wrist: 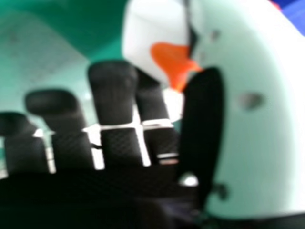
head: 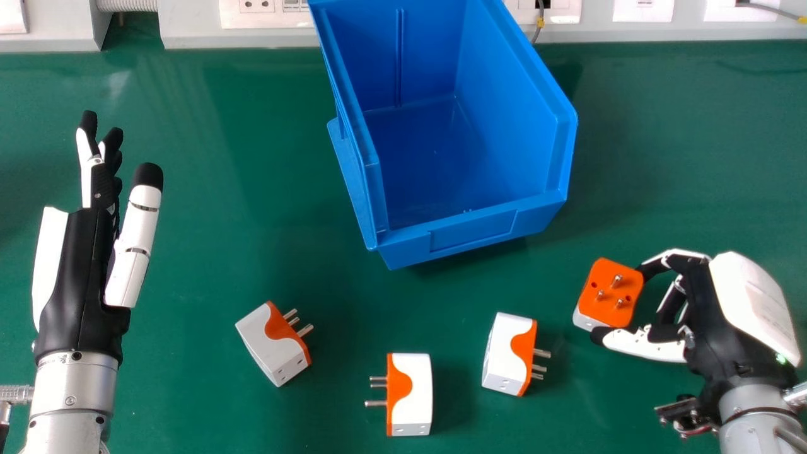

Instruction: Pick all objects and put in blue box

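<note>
Inspecting, we record our black-and-white right hand (head: 715, 315) pinching a boxy white-and-orange plastic adapter (head: 609, 291), near right; our left hand (head: 82, 271) extends straight fingers.

Green tabletop (head: 208, 189). Far edge: white corrugated conduit (head: 129, 5) at left, white socket panel (head: 268, 19) right of it, gray cable (head: 764, 6) with yellow tag (head: 802, 20) at right.

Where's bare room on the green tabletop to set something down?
Bare: between left hand and blue plastic box; right of the box, beyond the right hand. Crowded: the box's near side, three white-and-orange plug adapters, plus one in that hand.
</note>
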